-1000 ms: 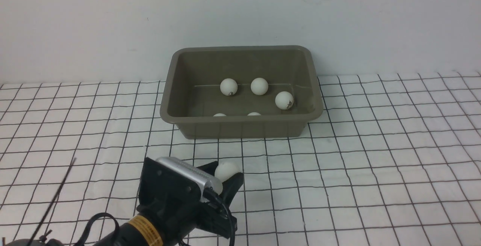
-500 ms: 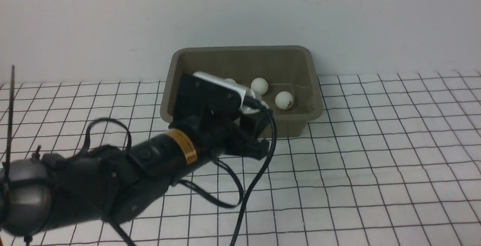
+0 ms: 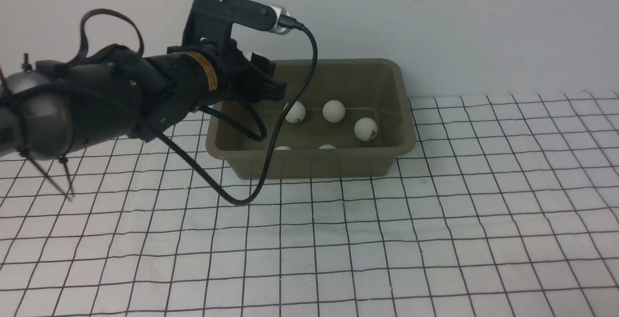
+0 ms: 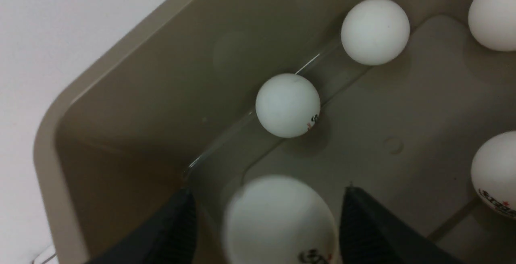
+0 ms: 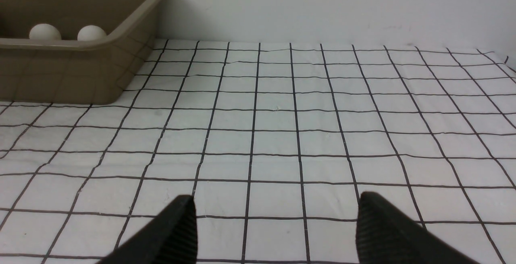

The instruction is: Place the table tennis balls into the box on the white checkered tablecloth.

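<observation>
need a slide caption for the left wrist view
Left gripper open over the olive-grey box, a blurred table tennis ball between its fingers and four more balls in the box.

The left arm (image 3: pixel 121 94) reaches over the far left corner of the box (image 3: pixel 309 164) and blocks the way in from that side. Its black cable (image 3: pixel 271 152) hangs down across the front wall of the box. Inside the box, balls sit along the far wall (image 3: pixel 333 111) and by the near wall (image 3: pixel 327 147), with bare floor between them. One blurry ball (image 4: pixel 280 219) sits between the spread fingers (image 4: pixel 363 223) of the left gripper (image 4: pixel 266 223), with gaps on both sides. The right half of the tablecloth (image 3: pixel 483 210) is wide and bare. The right gripper (image 5: pixel 276 227) has open cloth ahead of it.
</observation>
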`<state>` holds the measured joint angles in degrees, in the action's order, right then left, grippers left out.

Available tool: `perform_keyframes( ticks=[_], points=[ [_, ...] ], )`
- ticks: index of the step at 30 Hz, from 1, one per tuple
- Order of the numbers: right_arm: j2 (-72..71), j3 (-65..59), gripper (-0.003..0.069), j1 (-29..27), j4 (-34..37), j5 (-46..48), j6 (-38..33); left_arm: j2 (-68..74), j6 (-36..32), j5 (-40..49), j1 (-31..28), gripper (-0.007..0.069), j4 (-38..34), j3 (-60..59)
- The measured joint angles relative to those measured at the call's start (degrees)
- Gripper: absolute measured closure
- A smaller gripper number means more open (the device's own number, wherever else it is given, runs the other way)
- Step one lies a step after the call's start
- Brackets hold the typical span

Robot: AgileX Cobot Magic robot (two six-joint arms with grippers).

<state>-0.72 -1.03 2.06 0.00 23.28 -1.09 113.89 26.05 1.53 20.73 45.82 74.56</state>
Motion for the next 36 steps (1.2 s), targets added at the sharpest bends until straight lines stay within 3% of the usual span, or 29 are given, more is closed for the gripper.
perform_keyframes(
  ticks=[17,27,36],
  points=[
    [0.0,0.0,0.0177,0.0,0.0,0.0,0.0,-15.94,7.27,8.78,4.46,0.0177,0.1,0.0],
    [0.0,0.0,0.0177,0.0,0.0,0.0,0.0,-25.75,7.63,20.87,11.81,0.0177,-2.29,0.0],
    [0.0,0.0,0.0177,0.0,0.0,0.0,0.0,-31.28,7.63,25.91,19.96,0.0177,-7.83,0.0]
  ],
)
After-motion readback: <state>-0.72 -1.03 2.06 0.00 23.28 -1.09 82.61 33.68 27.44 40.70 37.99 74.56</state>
